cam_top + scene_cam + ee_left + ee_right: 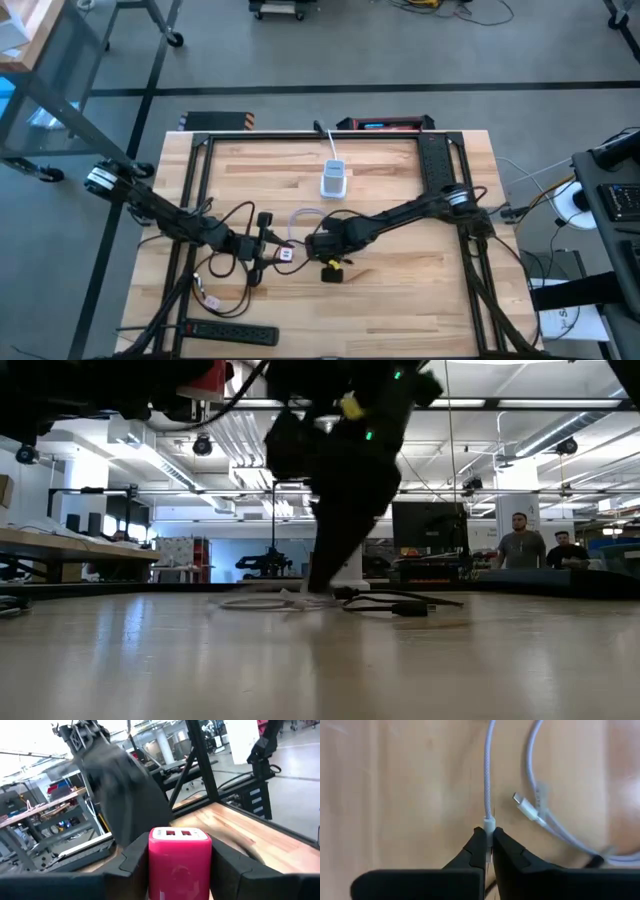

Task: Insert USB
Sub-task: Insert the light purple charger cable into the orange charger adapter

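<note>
A pink charger block (179,865) with two USB ports (177,833) on its end face sits between the fingers of my left gripper (179,870); in the high view, the left gripper (281,253) is near the table's middle. My right gripper (322,243) is just right of it, pointing down, shut on a white braided cable (487,775). The cable lies in a loop (305,215) on the wood, and its free small plug (522,802) rests on the table. In the low view the right arm (335,490) reaches down to the tabletop. My left gripper pinches the pink charger block between its two fingers, one on each side wall (155,865), with the port face pointing up. The block looks lifted off the table. My right gripper pinches the white cable at its plug collar (489,824) between the fingertips, from above, pointing down. The fingers sit on either side of the cable, which runs away flat on the wood.
A white charger (333,178) stands toward the far side of the table. Black cables (225,265) and a power strip (230,330) lie near the left near corner. A black frame (440,165) borders the table. Two people (520,545) stand in the room beyond.
</note>
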Robot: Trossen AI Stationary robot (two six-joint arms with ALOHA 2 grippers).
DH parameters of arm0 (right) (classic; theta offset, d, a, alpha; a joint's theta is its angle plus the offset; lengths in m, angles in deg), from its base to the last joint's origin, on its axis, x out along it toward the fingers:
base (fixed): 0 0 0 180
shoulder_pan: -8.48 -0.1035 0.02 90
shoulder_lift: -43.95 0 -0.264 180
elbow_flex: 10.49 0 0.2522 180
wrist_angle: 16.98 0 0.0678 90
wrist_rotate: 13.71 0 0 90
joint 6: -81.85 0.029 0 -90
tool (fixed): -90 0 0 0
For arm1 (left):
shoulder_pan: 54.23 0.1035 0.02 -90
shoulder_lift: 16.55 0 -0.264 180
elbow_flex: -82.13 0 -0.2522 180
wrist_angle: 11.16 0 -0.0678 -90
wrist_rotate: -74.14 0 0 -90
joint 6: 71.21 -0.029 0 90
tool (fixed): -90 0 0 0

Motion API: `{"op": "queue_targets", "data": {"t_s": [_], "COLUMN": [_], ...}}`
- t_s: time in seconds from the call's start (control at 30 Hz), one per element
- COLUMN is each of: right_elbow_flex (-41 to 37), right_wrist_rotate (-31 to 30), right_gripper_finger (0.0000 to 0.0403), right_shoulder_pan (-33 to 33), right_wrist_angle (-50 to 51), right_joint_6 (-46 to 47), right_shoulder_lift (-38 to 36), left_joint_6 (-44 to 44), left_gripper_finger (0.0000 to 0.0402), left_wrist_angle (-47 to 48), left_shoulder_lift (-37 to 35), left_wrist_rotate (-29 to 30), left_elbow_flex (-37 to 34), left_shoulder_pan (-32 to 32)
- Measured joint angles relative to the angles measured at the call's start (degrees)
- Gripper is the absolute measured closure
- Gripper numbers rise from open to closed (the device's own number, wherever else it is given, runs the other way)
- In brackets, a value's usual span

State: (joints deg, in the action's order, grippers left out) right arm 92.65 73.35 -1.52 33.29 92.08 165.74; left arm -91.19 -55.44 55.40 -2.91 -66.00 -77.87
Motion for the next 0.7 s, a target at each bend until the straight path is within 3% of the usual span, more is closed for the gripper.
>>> {"op": "queue_targets", "data": {"t_s": [0.2, 0.43, 0.7], "right_elbow_flex": [4.7, 7.6, 8.2], "right_wrist_rotate": [-0.1, 0.5, 0.3], "right_gripper_finger": [0.0353, 0.0295, 0.0271], "right_shoulder_pan": [0.0, 0.1, 0.3], "right_wrist_angle": [2.4, 4.5, 4.6], "right_joint_6": [-3.4, -4.8, -4.8], "right_shoulder_lift": [4.4, 4.2, 4.0], "left_joint_6": [-0.2, -0.3, -0.3], "left_gripper_finger": [0.0265, 0.0266, 0.0259], "left_wrist_angle": [0.9, 1.2, 1.6], "left_shoulder_lift": [-0.7, -0.9, -0.9], "left_wrist_rotate": [0.0, 0.0, 0.0], "left_elbow_flex": [0.0, 0.0, 0.0], "left_shoulder_pan": [-0.7, -0.8, -0.9]}}
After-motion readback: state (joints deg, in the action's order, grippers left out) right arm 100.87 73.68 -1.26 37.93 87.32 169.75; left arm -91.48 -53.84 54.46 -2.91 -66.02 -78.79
